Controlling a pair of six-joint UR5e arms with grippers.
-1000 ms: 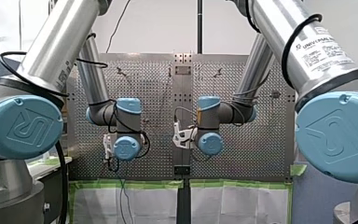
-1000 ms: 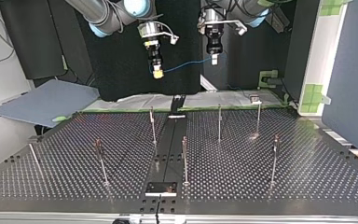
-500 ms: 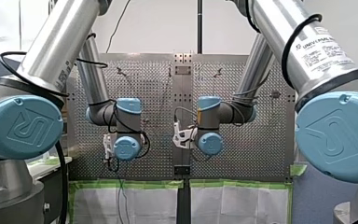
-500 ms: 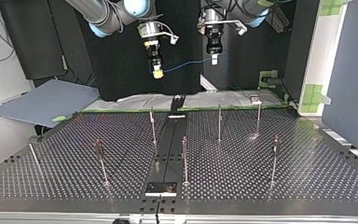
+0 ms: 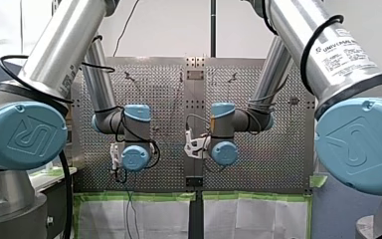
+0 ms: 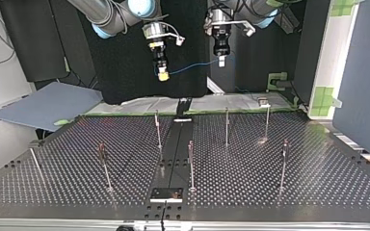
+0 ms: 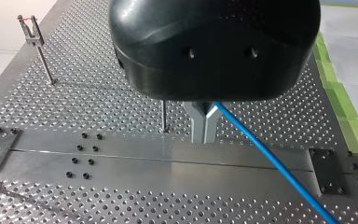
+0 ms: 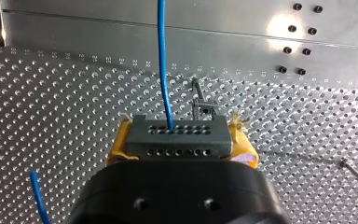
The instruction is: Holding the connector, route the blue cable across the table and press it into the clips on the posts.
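Top view, left to right.

1. My right gripper [image 6: 162, 75]: yellow pads [image 8: 117, 150] pinch the grey connector [image 8: 177, 138] by its two ends, high above the counter [image 6: 298, 192].
2. Blue cable [image 6: 190, 69]: it leaves the connector and hangs in a shallow line through the air to my left gripper [image 6: 221, 61].
3. My left gripper: metal fingers [image 7: 199, 125] are pressed together on the cable, which runs on past them.
4. Posts [image 6: 191, 163]: thin and upright, spread over the perforated counter, with clips [image 7: 30, 27] at their tops. The cable hangs well apart from them.
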